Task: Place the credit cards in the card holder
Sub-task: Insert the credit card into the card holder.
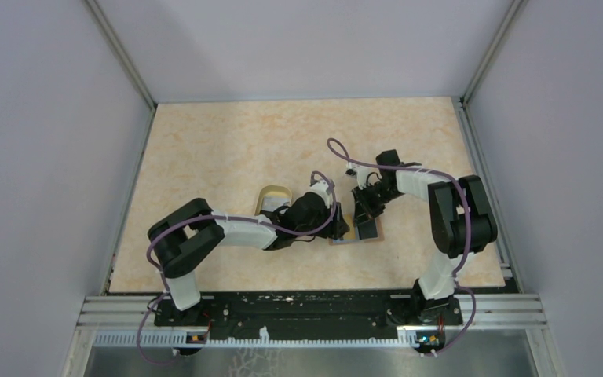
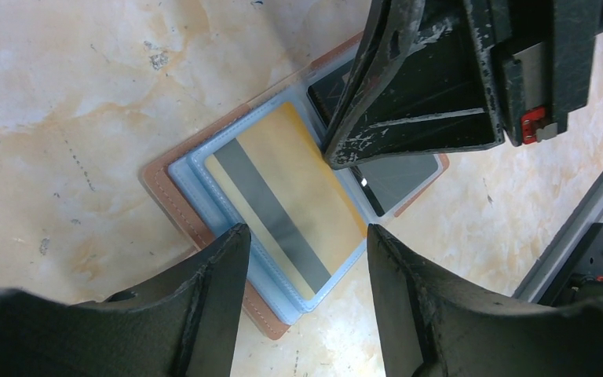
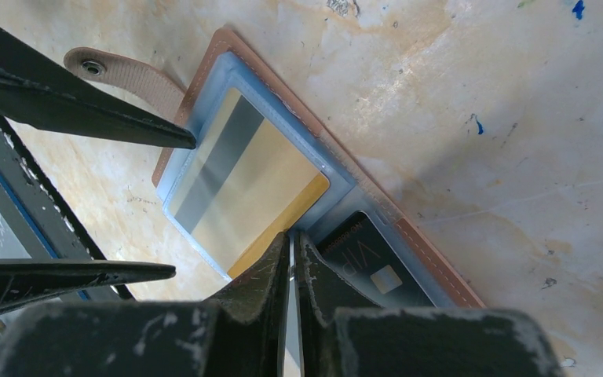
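Leather card holder (image 2: 162,185) under both: left gripper (image 2: 306,236) spread, right gripper (image 3: 292,245) seemingly pressed together.

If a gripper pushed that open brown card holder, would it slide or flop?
The card holder lies thin and flat on the smooth table, so it would probably slide. Its stitched, leather-like cover and strap tab suggest it would bend if lifted.

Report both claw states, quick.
Left claw: open, empty, over the card holder.
Right claw: shut, tips at the card holder; whether it pinches anything cannot be told.
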